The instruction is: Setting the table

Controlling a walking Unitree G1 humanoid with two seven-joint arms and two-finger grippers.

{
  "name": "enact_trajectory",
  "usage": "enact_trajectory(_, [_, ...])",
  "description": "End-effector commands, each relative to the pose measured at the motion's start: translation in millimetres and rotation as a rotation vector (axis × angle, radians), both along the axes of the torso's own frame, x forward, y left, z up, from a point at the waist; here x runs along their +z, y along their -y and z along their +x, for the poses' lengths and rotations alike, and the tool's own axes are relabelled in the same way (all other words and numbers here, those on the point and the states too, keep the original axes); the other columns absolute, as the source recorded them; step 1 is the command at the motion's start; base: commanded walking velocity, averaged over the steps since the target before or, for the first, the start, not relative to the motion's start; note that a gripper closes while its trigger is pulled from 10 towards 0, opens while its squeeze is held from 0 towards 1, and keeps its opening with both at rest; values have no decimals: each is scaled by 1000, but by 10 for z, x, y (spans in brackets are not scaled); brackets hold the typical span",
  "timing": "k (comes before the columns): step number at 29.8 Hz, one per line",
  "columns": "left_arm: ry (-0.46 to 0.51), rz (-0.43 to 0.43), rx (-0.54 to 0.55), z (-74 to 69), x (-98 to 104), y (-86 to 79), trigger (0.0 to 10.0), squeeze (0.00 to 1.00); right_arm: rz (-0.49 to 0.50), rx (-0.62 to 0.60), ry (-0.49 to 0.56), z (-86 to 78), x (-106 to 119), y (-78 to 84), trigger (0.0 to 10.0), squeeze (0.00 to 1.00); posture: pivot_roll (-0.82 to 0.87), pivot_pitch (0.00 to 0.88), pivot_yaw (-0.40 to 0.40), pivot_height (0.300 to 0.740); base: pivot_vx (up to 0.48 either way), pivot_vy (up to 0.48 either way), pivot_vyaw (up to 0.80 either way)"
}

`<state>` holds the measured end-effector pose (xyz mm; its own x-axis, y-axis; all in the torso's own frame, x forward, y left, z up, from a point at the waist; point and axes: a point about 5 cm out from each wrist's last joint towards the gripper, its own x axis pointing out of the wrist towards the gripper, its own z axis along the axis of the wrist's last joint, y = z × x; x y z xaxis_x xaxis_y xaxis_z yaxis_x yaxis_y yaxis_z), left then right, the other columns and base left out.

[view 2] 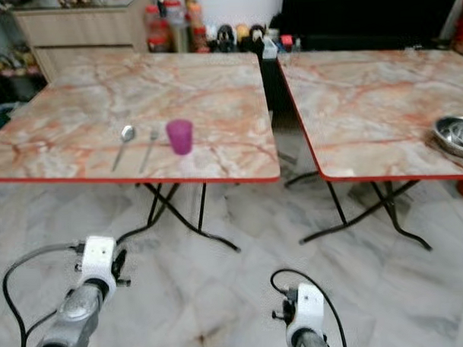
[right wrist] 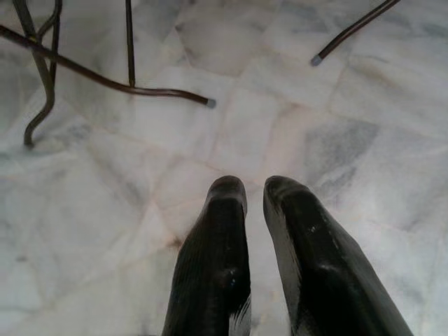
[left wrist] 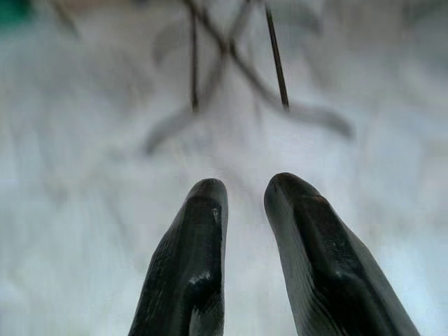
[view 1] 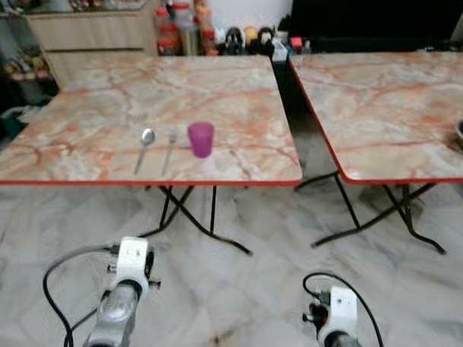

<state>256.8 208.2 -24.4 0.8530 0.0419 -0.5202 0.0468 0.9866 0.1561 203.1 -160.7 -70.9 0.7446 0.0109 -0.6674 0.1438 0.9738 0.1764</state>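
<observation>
A purple cup [view 1: 201, 139] stands near the front edge of the left marble-patterned table [view 1: 84, 102]. A spoon [view 1: 145, 144] and a fork [view 1: 170, 149] lie side by side just left of it. A steel bowl [view 2: 457, 135] sits near the front edge of the right table [view 1: 381, 100]. Both arms hang low over the floor, short of the tables: the left arm [view 1: 122, 295] and the right arm [view 1: 337, 322]. My left gripper [left wrist: 246, 192] and my right gripper [right wrist: 254, 189] point at the floor, fingers close together, with nothing held.
A narrow gap [view 1: 294, 118] separates the two tables. Black folding legs [view 1: 212, 220] spread under each one onto the pale marble floor [view 1: 258, 294]. Jars and bottles [view 1: 182, 27] and a wooden cabinet [view 1: 89, 30] stand behind the tables.
</observation>
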Motion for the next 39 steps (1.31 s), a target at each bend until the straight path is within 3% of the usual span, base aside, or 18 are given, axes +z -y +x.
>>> enact_trajectory(1, [-37, -1, -16, -19, -50, 69, 10000, 0, -12, -13, -2, -12, -3, 48, 10000, 0, 44, 0, 0, 740, 0, 0, 0])
enact_trajectory(8, [-123, -14, 24, -116, -162, 57, 10000, 0, -8, -17, -2, -18, -6, 34, 10000, 0, 40, 0, 8, 740, 0, 77, 0])
enact_trajectory(16, [-164, -23, 39, -193, -224, 38, 10000, 0, -8, -21, 7, 20, 15, 43, 10000, 0, 33, 0, 17, 740, 0, 480, 0])
enact_trajectory(39, [-175, -44, 36, -213, -254, 113, 10000, 0, -4, -21, 2, 0, 2, 27, 10000, 0, 41, 0, 18, 740, 0, 436, 154])
